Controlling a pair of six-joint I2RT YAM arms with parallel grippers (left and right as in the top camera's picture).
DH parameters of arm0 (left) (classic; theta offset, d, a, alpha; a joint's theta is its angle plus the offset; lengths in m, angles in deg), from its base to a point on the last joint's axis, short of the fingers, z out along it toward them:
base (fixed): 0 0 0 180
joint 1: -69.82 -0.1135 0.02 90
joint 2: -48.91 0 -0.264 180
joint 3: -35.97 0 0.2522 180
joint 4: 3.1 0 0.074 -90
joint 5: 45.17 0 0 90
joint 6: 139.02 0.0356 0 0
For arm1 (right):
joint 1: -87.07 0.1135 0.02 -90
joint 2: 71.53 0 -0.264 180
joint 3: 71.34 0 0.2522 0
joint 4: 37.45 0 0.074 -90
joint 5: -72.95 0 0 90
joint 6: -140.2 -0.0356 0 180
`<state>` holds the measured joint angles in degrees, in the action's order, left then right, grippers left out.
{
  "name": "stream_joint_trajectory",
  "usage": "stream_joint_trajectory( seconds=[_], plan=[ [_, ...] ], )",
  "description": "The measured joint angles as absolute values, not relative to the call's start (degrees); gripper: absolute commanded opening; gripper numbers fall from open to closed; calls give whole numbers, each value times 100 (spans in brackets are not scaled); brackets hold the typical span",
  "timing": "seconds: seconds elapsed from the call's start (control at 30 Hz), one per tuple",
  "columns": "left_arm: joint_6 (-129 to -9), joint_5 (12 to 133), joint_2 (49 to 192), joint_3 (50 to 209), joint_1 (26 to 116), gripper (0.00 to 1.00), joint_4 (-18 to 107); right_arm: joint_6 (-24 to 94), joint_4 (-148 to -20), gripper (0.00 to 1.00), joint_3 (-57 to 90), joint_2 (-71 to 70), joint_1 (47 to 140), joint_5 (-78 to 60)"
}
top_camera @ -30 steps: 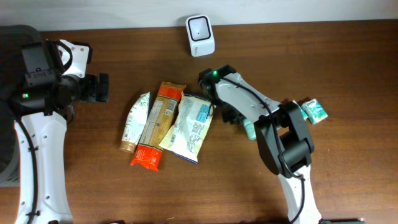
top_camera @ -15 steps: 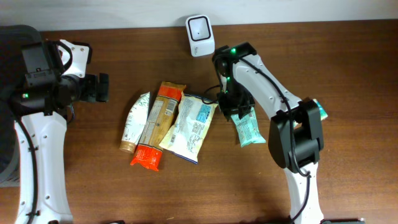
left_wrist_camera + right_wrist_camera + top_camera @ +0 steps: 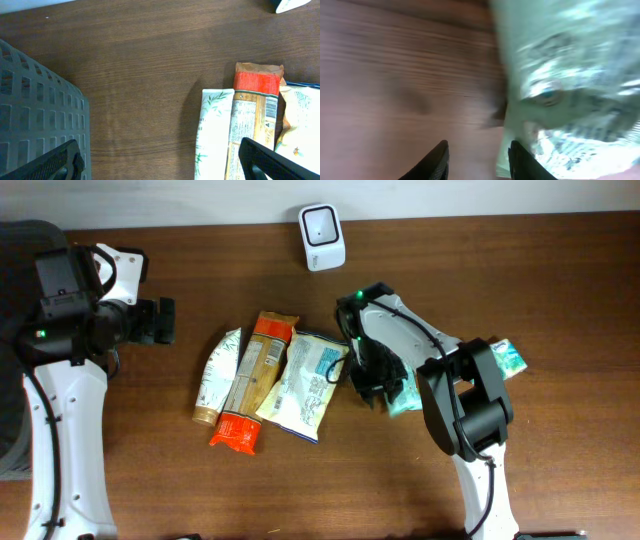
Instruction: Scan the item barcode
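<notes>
The overhead view shows the white scanner [image 3: 322, 237] at the far edge of the table [image 3: 560, 480]. The right gripper [image 3: 375, 380] sits low over a teal packet [image 3: 406, 397], well short of the scanner and just right of a white-and-blue bag [image 3: 305, 380]. That bag lies in a row with an orange-ended packet [image 3: 256, 380] and a white-green pouch [image 3: 217, 372]. A second teal packet [image 3: 507, 357] lies on the table by the right arm's far side. From here the right claw's fingers can be seen. The left gripper [image 3: 160, 320] hangs well to the left, over bare wood.

The left wrist view adds what the overhead cannot: the left gripper [image 3: 160, 162] has its fingers spread wide with nothing between them, and a grey basket [image 3: 35, 100] stands at the left.

The right wrist view, badly blurred, shows the right gripper [image 3: 477, 160] with its fingers partway apart. The teal packet [image 3: 570, 85] lies against one finger, but whether it is gripped cannot be told.
</notes>
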<state>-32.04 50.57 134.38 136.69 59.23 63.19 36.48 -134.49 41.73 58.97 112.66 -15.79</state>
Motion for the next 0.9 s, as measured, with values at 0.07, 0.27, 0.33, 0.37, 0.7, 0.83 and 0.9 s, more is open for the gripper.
stream_joint_trajectory(
  seconds=[0.07, 0.27, 0.33, 0.37, 0.7, 0.83, 0.9],
  plan=[
    [-3204, 5057, 13438, 13669, 5923, 99, 6319, 3646, -13449, 37, 4160, 5897, 11165, -1942],
    [-3204, 5057, 13438, 13669, 5923, 99, 6321, 4092, -12984, 29, 4158, 5892, 10608, -2709],
    [-3204, 5057, 13438, 13667, 5923, 99, 6317, 4356, -12883, 29, 4158, 5829, 10547, -2668],
    [-3204, 5057, 13438, 13667, 5923, 99, 6319, 4455, -12881, 30, 4158, 5724, 10527, -2593],
    [-3204, 5057, 13438, 13669, 5923, 99, 6319, 4219, -12560, 66, 4046, 3941, 8551, -185],
    [-3204, 5057, 13438, 13667, 5923, 99, 6323, 4024, -11255, 66, 2715, 4118, 8330, 585],
    [-3204, 5057, 13438, 13669, 5923, 99, 6317, 3961, -10774, 66, 2189, 4131, 8300, 735]
  ],
)
